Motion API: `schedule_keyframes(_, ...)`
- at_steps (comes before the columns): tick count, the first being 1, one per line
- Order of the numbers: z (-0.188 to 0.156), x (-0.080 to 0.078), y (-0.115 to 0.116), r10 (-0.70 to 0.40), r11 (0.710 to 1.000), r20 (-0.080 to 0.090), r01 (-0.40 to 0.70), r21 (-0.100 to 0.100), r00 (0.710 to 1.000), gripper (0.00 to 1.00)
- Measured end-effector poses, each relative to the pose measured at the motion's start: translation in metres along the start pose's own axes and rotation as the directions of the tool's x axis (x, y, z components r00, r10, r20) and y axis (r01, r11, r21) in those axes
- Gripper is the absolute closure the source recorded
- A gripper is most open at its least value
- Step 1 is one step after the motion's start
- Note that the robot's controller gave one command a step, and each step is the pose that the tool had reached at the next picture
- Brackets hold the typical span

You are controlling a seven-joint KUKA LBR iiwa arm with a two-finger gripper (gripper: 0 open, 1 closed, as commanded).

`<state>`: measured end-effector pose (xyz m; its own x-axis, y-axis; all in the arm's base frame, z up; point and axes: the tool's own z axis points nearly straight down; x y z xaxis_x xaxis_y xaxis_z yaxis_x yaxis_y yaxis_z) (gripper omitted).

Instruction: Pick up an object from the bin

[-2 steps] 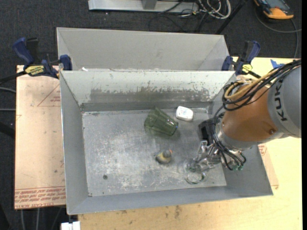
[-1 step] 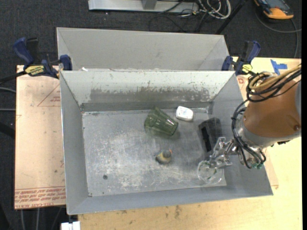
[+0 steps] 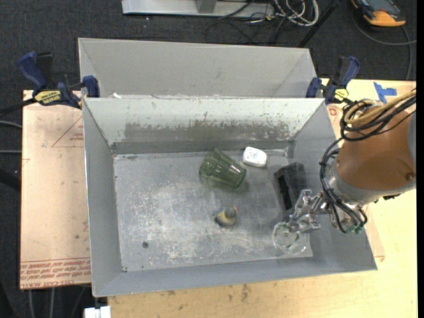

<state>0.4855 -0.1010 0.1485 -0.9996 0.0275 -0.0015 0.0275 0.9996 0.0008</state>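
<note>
My gripper is low over the bin's near right corner, reaching in from the right. Just below it lies a clear, glassy thing on the bin floor, and the gripper's tip is right at its upper edge. A black oblong block lies just behind the gripper, by the right wall. A small white oval thing rests near the back wall.
A green ribbed glass lies on its side at the back middle. A small brown and grey lump sits mid-floor. The orange-covered arm with its cables hangs over the right rim. The left half of the floor is bare metal.
</note>
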Motion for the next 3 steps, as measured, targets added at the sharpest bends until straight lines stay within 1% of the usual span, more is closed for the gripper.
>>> schedule_keyframes(1,0.003,-0.004,0.005,0.008,1.000,0.001,-0.008,0.000,1.000,1.00)
schedule_keyframes(2,0.025,0.002,0.013,-0.029,1.000,-0.001,0.029,0.000,1.000,1.00)
schedule_keyframes(3,0.027,-0.009,0.010,-0.187,0.982,0.000,0.187,0.000,0.982,1.00)
